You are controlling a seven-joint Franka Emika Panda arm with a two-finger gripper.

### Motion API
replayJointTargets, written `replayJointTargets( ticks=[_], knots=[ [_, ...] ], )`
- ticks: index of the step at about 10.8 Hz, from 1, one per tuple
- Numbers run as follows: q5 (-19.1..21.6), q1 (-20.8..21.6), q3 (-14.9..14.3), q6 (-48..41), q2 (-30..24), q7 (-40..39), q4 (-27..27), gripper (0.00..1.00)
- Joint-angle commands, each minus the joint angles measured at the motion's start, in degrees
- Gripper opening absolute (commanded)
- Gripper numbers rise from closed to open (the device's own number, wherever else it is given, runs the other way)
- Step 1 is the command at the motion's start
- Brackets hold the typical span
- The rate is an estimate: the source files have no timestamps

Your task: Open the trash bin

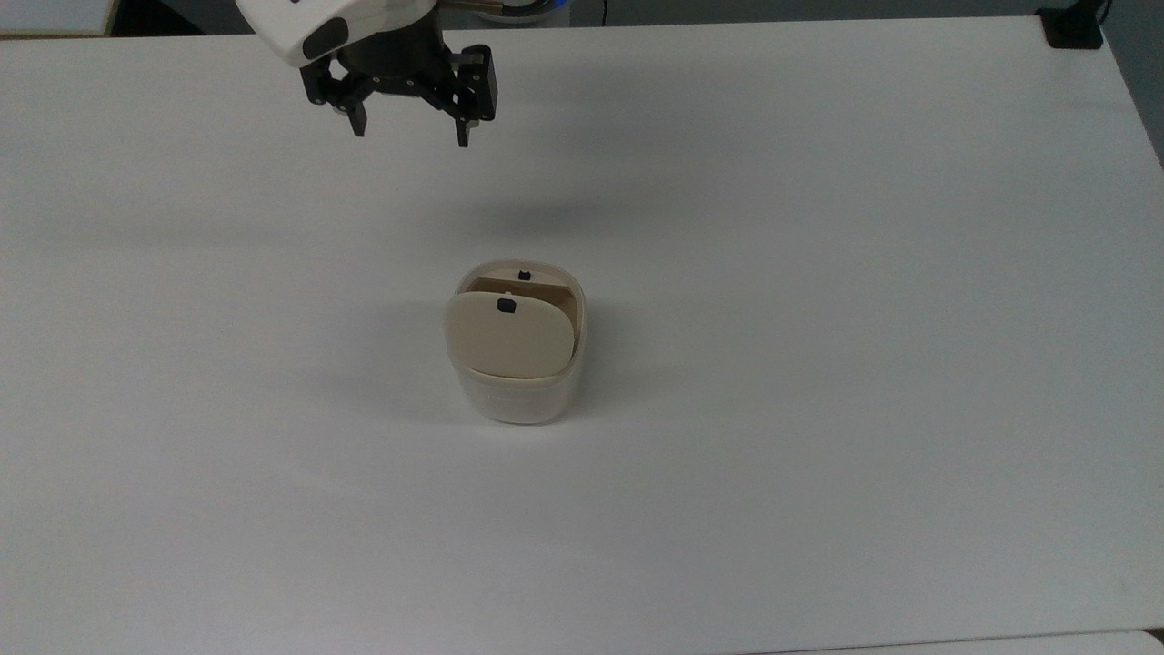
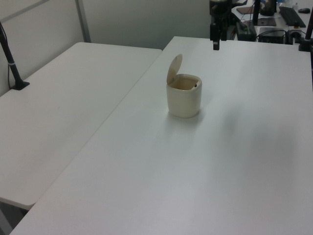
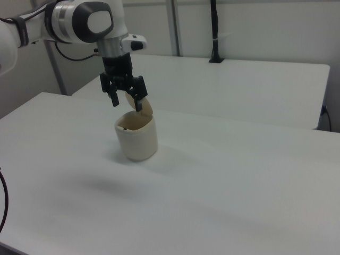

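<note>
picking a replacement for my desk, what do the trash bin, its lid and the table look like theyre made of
The trash bin: probably plastic, cream-white, smooth and faintly glossy, with rounded moulded corners.
Its lid: likely the same plastic, in flat matte beige, thin and rigid, standing upright on its hinge.
The table: white top with a dull sheen, perhaps laminate; the core can't be told.

Trash bin (image 3: 137, 139) lid up; gripper (image 3: 126, 102) raised and back from it, jaws apart, empty.
</note>
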Motion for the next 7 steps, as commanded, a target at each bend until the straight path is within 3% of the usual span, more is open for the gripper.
replayJointTargets(
  ticks=[1,3,7],
  knots=[
    [-0.8,-1.5,0.1,-0.2,-5.2,-3.7,-4.6,1.0],
    [-0.9,-1.9,0.2,0.3,-9.5,-4.0,-9.8,1.0],
    [-0.8,-2.1,0.2,0.0,-10.4,-4.0,-10.2,1.0]
  ],
)
